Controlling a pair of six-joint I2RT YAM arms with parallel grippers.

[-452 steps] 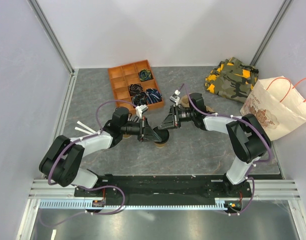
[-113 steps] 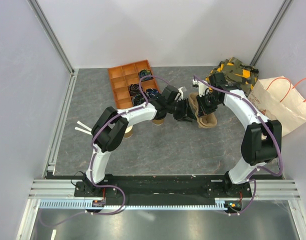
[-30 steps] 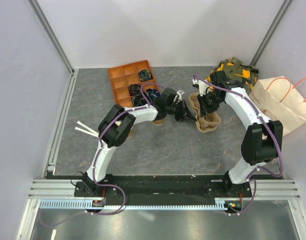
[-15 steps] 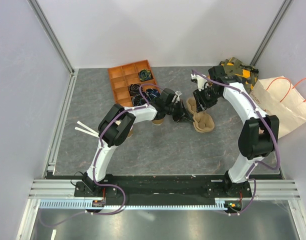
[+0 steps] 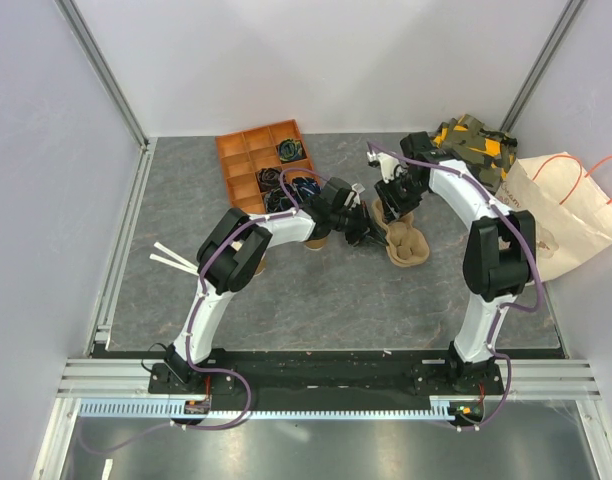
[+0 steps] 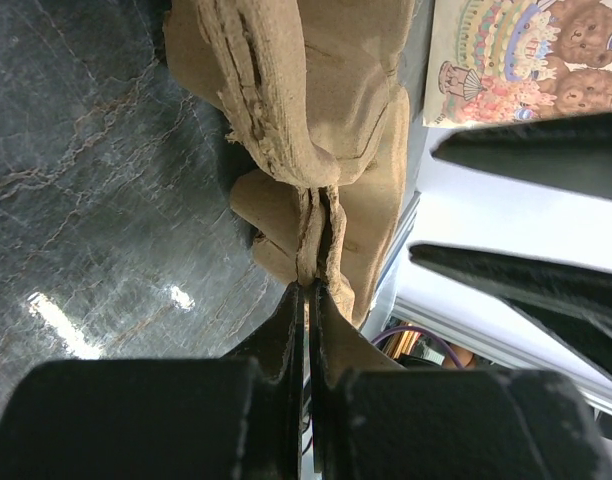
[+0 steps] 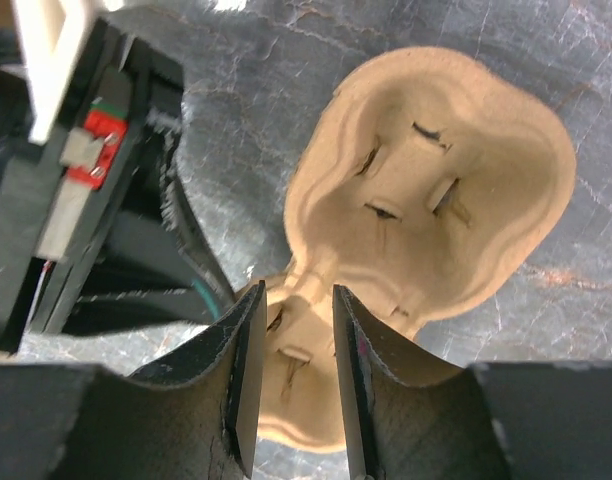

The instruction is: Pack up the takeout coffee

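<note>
Released since a second ago, the pulp carrier [image 7: 441, 160] is seen below the right gripper [image 7: 294, 302], whose jaws stand partly apart, nothing gripped. Its rim is pinched by the clenched left gripper [image 6: 308, 292]. The takeout coffee [image 5: 311, 241] is seen behind those jaws, partly hidden, outside the carrier.

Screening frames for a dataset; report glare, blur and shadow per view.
Top external: evenly lit, sharp, shadows faint. Left wrist: white glare patches on the table, the left gripper a dark, soft mass, pulp carrier fairly crisp. Right wrist: pulp carrier sharp, right gripper soft near the lens, glare on the table at top.
</note>
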